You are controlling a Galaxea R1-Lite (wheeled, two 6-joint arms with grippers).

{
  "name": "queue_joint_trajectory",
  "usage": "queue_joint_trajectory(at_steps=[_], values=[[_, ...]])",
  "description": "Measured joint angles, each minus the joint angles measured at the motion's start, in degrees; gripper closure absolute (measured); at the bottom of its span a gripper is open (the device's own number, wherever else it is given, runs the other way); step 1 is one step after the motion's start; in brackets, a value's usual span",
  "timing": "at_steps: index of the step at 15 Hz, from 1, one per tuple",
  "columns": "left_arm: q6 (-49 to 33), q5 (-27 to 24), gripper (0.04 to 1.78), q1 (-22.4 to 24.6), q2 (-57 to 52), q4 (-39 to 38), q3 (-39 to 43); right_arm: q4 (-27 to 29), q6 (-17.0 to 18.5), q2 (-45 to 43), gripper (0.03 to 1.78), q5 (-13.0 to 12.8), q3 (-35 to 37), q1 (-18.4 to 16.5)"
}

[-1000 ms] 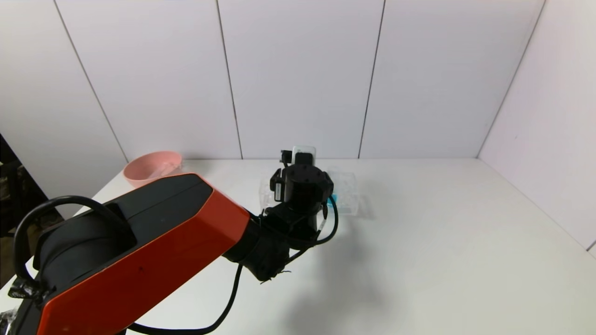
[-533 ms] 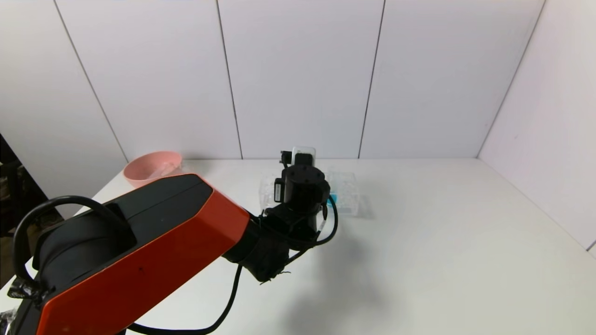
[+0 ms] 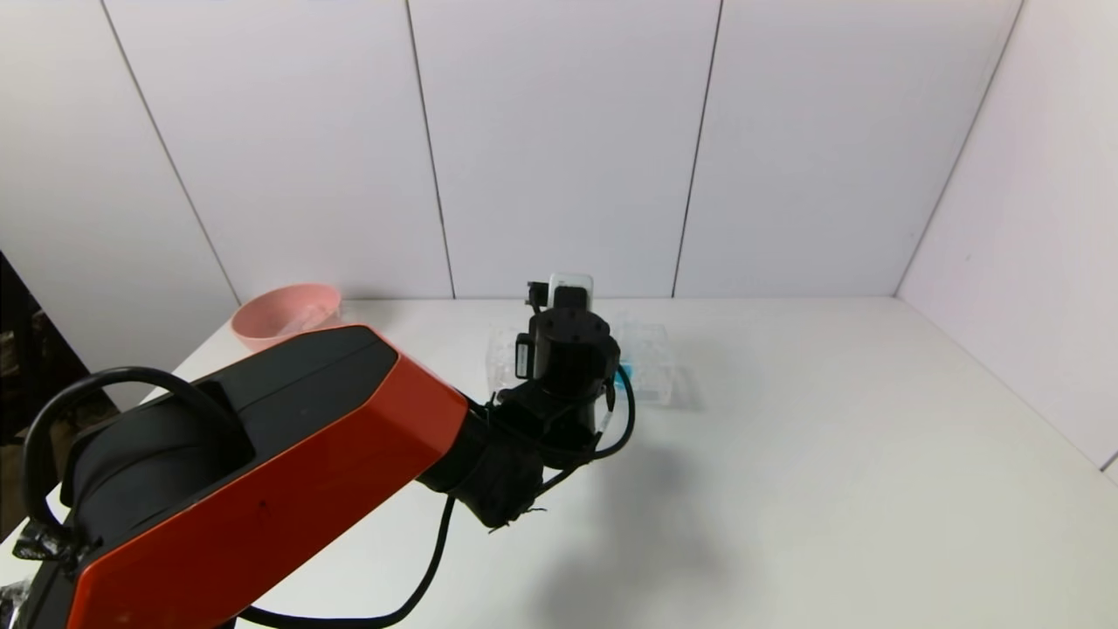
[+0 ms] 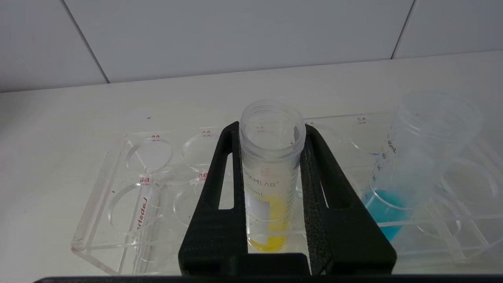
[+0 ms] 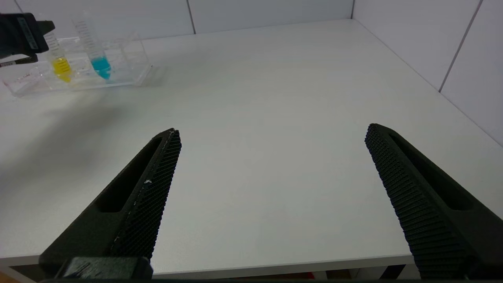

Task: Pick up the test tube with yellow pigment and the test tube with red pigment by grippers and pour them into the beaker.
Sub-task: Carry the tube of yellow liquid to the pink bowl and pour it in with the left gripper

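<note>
The test tube with yellow pigment [image 4: 271, 177] stands upright in a clear tube rack [image 4: 118, 220], with yellow liquid at its bottom. My left gripper [image 4: 272, 126] is shut on it, one black jaw pressed on each side below the rim. In the head view the left wrist [image 3: 568, 349] hides the tube. The right wrist view shows the yellow tube [image 5: 61, 67] and the left gripper [image 5: 19, 35] far off. My right gripper [image 5: 272, 129] is open and empty above the table's front edge. The red tube and the beaker are out of view.
A tube with blue liquid [image 4: 408, 173] leans in the rack right beside the held tube. The rack [image 3: 651, 367] sits near the back wall. A pink bowl [image 3: 284, 313] stands at the back left corner. White walls close off the back and right sides.
The left wrist has shifted very slightly at the rack. My left gripper has closed on the tube. Nothing else has moved.
</note>
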Motion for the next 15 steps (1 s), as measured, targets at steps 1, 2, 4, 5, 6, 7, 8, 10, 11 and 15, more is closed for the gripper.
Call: queue_joint_trajectory(at_steps=[1,2,4,5,6,7,8,10,11,15], values=[[0.1,0.0,1.40,0.0,-0.3,0.2,-0.2,0.0,0.0,0.0,0.10,0.0,0.0,0.0],[0.5,-0.1,1.40,0.0,-0.8,0.4,-0.3,0.0,0.0,0.0,0.10,0.0,0.0,0.0],[2.3,-0.4,1.40,0.0,-2.3,0.5,-0.5,0.0,0.0,0.0,0.10,0.0,0.0,0.0],[3.2,-0.4,1.40,0.0,-3.4,0.6,-0.9,0.0,0.0,0.0,0.10,0.0,0.0,0.0],[4.0,-0.4,1.40,0.0,-4.5,1.1,-1.4,0.0,0.0,0.0,0.10,0.0,0.0,0.0],[4.5,-0.5,1.40,0.0,-5.7,2.1,-1.9,0.0,0.0,0.0,0.10,0.0,0.0,0.0],[4.6,-0.6,1.40,0.0,-7.0,3.4,-2.5,0.0,0.0,0.0,0.10,0.0,0.0,0.0],[4.6,-1.1,1.40,0.0,-9.1,4.9,-2.8,0.0,0.0,0.0,0.10,0.0,0.0,0.0],[4.6,-1.2,1.40,0.0,-10.0,4.9,-2.6,0.0,0.0,0.0,0.10,0.0,0.0,0.0],[4.3,-4.1,1.40,0.5,-14.1,7.2,0.8,0.0,0.0,0.0,0.10,0.0,0.0,0.0]])
